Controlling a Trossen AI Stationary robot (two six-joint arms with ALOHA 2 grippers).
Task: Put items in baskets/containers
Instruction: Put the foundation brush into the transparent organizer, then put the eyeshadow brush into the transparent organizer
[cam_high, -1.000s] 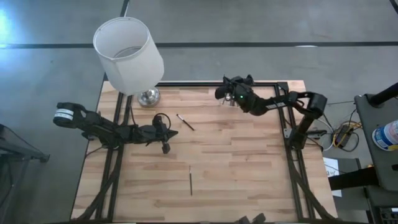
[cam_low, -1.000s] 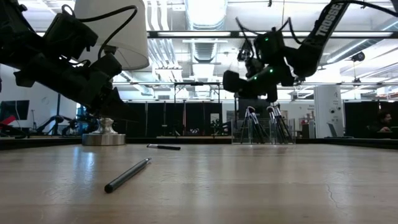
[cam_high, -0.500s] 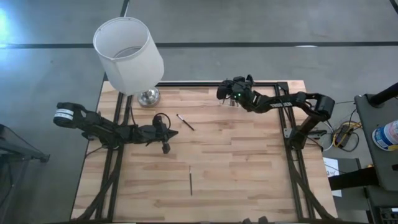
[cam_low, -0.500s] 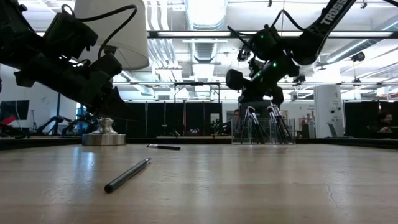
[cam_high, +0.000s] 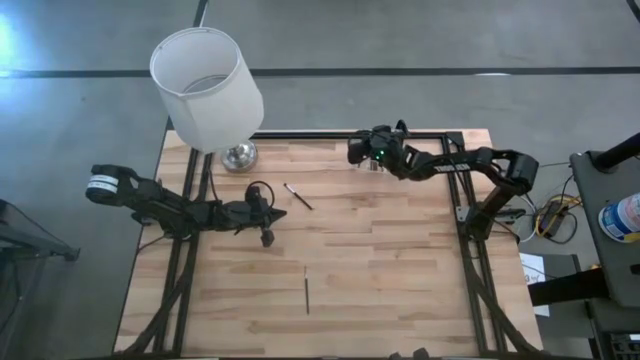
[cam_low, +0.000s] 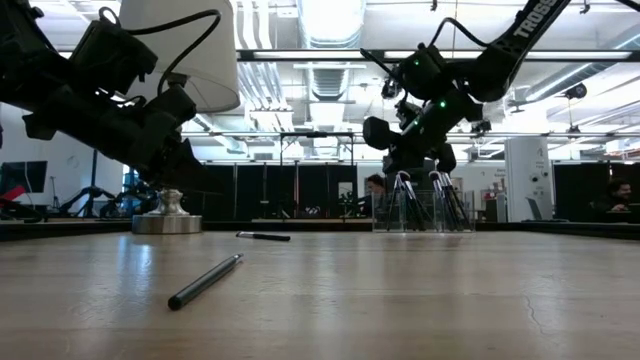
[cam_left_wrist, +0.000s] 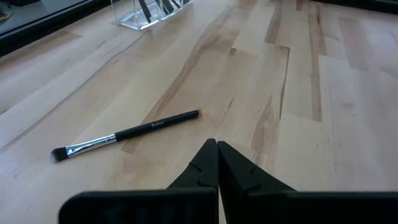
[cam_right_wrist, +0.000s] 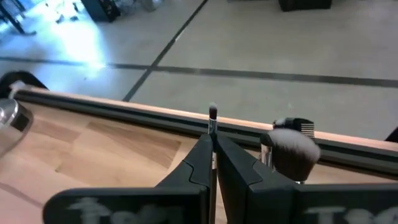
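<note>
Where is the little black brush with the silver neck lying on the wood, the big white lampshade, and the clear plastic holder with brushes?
Black brush with silver neck (cam_left_wrist: 134, 130), left wrist view, mid-handle.
Big white lampshade (cam_high: 212, 95), high view, outer side wall.
Clear plastic holder (cam_low: 420, 212), low view, front wall.

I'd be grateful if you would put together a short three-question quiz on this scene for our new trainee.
1. True or false: the left gripper holds a brush.
2. How many brushes lie loose on the table?
3. Where is the right gripper? A) beside the lamp B) above the clear holder at the far edge C) at the near edge

Key
1. False: its fingers are shut on nothing, hovering by a silver-ferruled brush.
2. Two: that one and a dark stick nearer the front.
3. B; it is shut on a thin brush.
</note>
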